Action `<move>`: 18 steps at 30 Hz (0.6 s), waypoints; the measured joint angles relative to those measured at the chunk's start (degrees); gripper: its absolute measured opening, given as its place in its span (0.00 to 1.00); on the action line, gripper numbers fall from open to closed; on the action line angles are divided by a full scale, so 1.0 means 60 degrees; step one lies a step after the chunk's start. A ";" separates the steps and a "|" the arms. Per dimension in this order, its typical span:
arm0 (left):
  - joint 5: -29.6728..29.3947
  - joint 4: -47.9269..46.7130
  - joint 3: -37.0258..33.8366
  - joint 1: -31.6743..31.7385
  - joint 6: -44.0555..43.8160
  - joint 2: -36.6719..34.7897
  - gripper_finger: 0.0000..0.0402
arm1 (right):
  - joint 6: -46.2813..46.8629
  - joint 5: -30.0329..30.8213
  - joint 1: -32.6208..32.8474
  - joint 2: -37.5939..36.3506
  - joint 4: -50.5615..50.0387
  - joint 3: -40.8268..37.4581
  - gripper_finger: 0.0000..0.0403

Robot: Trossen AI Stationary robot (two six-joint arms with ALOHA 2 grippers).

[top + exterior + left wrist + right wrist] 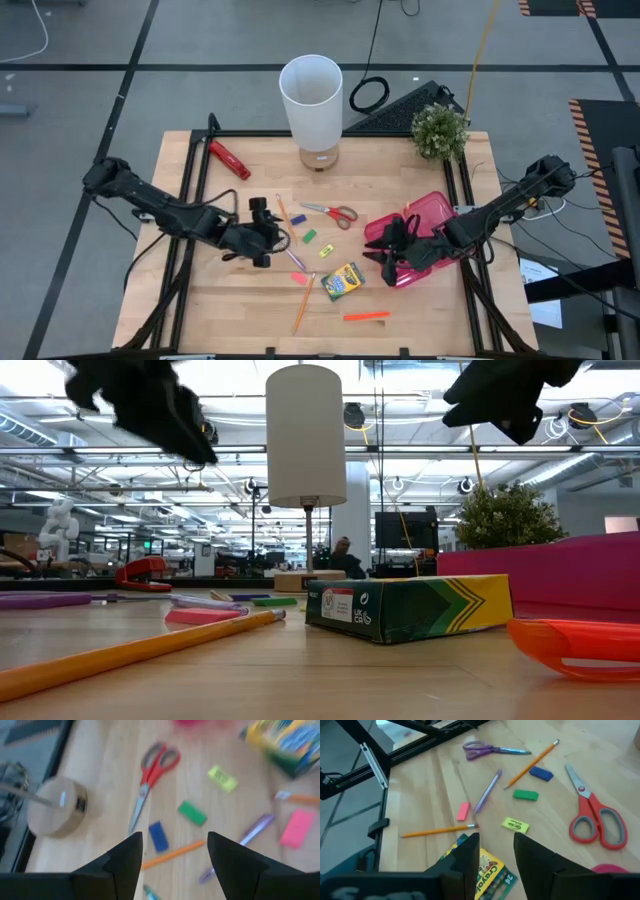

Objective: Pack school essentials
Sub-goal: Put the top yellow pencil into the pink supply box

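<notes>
The school essentials lie loose on the wooden table: red-handled scissors point(330, 213), blue eraser point(298, 220), green eraser point(309, 236), yellow eraser point(326, 250), pink eraser point(300, 278), purple pen point(296, 261), two pencils point(303, 305), a yellow-green crayon box point(343, 281) and an orange marker point(366, 316). Purple-handled scissors point(490, 749) show in the right wrist view. My left gripper point(175, 855) hovers open above the blue eraser point(158, 836) and a pencil point(172, 854). My right gripper point(496, 851) hovers open above the crayon box point(487, 872), beside the pink case point(425, 232).
A white lamp point(312, 100) on a round wooden base stands at the far middle, with a potted plant point(438, 130) at the far right. A red-and-black hand tool point(228, 158) lies at the far left. Black rails point(195, 190) frame the table's sides.
</notes>
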 joint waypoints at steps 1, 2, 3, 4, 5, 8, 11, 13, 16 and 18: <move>0.0124 -0.0061 0.0000 0.0116 0.0052 0.0141 0.57 | -0.0020 0.0004 0.0000 0.0011 -0.0002 0.0000 0.29; 0.0274 -0.0084 0.0000 0.0229 0.0132 0.0283 0.57 | -0.0059 0.0005 0.0000 0.0035 0.0009 0.0000 0.29; 0.0449 -0.0150 0.0004 0.0343 0.0244 0.0427 0.57 | -0.0105 0.0011 0.0000 0.0054 0.0011 0.0000 0.29; 0.0614 -0.0253 0.0003 0.0452 0.0409 0.0568 0.57 | -0.0149 0.0044 0.0001 0.0066 -0.0008 0.0000 0.29; 0.0771 -0.0321 0.0002 0.0563 0.0651 0.0709 0.57 | -0.0172 0.0167 0.0004 0.0065 -0.0011 0.0000 0.29; 0.0948 -0.0534 0.0004 0.0865 0.1541 0.1023 0.57 | -0.0200 0.0520 0.0000 0.0143 0.0107 0.0000 0.29; 0.0951 -0.0635 0.0000 0.1229 0.2907 0.1317 0.57 | -0.0409 0.0749 -0.0007 0.0328 0.0381 0.0000 0.29; 0.1068 -0.0638 0.0000 0.1577 0.3998 0.1504 0.57 | -0.0731 0.0726 -0.0061 0.0498 0.0785 0.0000 0.29; 0.1759 -0.0757 0.0001 0.2254 0.5275 0.1827 0.57 | -0.1256 0.0703 -0.0149 0.0759 0.1542 0.0000 0.29; 0.2209 -0.0782 0.0002 0.2719 0.5941 0.2071 0.57 | -0.1616 0.0699 -0.0157 0.0780 0.1741 0.0000 0.29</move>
